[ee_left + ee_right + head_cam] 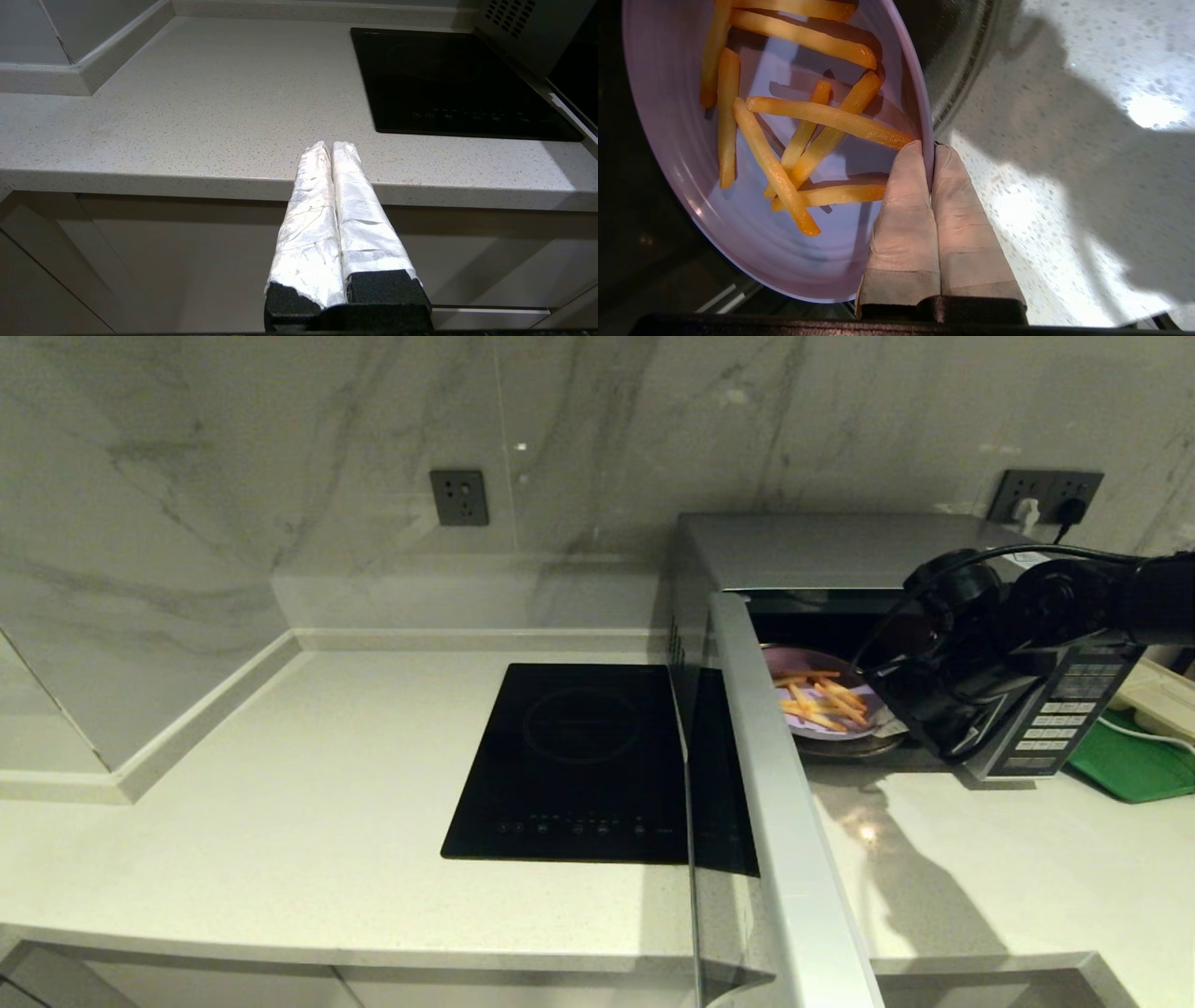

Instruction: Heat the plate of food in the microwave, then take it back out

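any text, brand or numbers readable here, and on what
None can be read.
microwave button panel: key labels too small to read.
hob control strip: small icons only, blurred in both views.
plate of food, held at the rim by the right gripper: no print.

Plate of food (825, 702): round pale lilac plate, orange-yellow fry-like sticks scattered across it, inside open cavity near front, tilted, rim pinched at edge. Microwave (840, 555): silver-grey box on worktop, dark glass door swung wide open, button panel at right.
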`<state>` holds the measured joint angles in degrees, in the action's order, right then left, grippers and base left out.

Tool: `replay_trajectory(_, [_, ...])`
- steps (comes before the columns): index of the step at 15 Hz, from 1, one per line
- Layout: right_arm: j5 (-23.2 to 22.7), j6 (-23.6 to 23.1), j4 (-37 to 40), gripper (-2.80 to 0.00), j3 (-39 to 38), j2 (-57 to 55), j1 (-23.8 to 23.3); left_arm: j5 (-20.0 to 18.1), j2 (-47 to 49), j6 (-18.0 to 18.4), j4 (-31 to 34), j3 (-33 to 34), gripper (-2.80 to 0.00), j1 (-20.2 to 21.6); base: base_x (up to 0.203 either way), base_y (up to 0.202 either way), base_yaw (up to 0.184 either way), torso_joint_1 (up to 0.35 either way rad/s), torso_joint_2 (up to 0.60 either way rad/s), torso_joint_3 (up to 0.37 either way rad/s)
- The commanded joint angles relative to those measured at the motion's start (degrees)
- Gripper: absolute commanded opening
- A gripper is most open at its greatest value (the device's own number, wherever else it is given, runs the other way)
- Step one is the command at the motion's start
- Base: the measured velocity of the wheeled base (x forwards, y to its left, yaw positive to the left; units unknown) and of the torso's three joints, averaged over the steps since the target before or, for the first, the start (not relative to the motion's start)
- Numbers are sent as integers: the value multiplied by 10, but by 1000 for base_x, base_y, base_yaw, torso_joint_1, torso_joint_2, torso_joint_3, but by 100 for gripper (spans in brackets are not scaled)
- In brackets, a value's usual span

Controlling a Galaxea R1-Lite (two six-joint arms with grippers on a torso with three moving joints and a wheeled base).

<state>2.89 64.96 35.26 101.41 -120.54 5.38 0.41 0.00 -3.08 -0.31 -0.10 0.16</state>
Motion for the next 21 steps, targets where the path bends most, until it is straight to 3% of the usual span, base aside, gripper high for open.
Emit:
replay_trajectory(1, [-1,1,2,-280,-38,54,0,0,0,0,0,0,-280,0,0,0,0,0,0,0])
replay_trajectory(10, [-2,-2,0,-280,-277,292,-2,0,0,-1,0,0,-280,0,0,0,0,0,0,0])
replay_trajectory(12, [-2,-19,1,-280,-324,352,-21,0,0,0,0,0,-280,0,0,0,0,0,0,0])
replay_trajectory(15, [-2,-56,9,-280,-392,436,-81,0,0,-1,0,0,-280,0,0,0,0,0,0,0])
replay_trajectory(21, [-29,-137,16,-280,-534,525,-271,0,0,-1,0,0,-280,0,0,0,0,0,0,0])
